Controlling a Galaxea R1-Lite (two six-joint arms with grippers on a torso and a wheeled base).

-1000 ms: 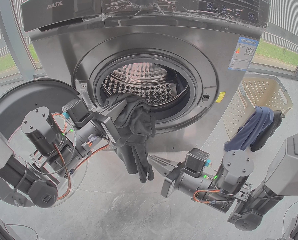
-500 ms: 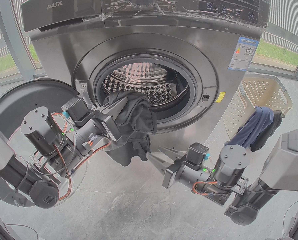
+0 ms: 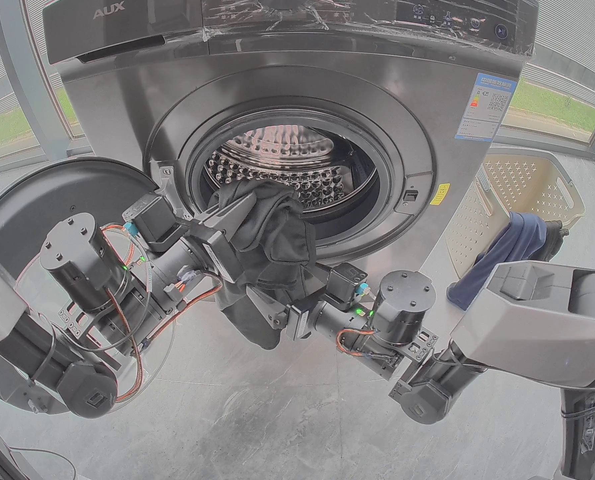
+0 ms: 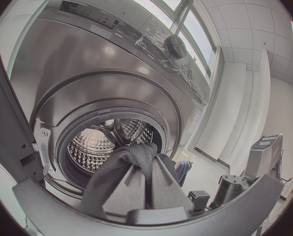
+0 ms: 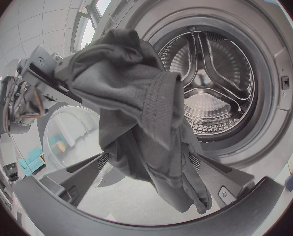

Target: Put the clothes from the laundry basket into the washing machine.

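Moved since the earlier frames: the right gripper (image 5: 148, 159) was brought in from the basket side to beneath the black garment (image 3: 271, 235), and the garment's hanging tail was drawn up shorter.

Black garment: held at the lip of the drum (image 3: 291, 161). Its upper fold was laid at the opening, and the rest hung outside against the front of the washing machine (image 3: 377, 101).

Left gripper (image 3: 247, 203): clamped tight on the upper fold.

Right gripper: fingers spread and set either side of the hanging part. Contact with the cloth was possibly made but could not be confirmed.

Laundry basket (image 3: 531, 181): well apart on the right, with a blue garment (image 3: 504, 255) draped over its rim.

Handling judged best: the tail was to be pinched and lifted clear over the lip before the left grip was released, so that nothing was left trailing outside the drum.
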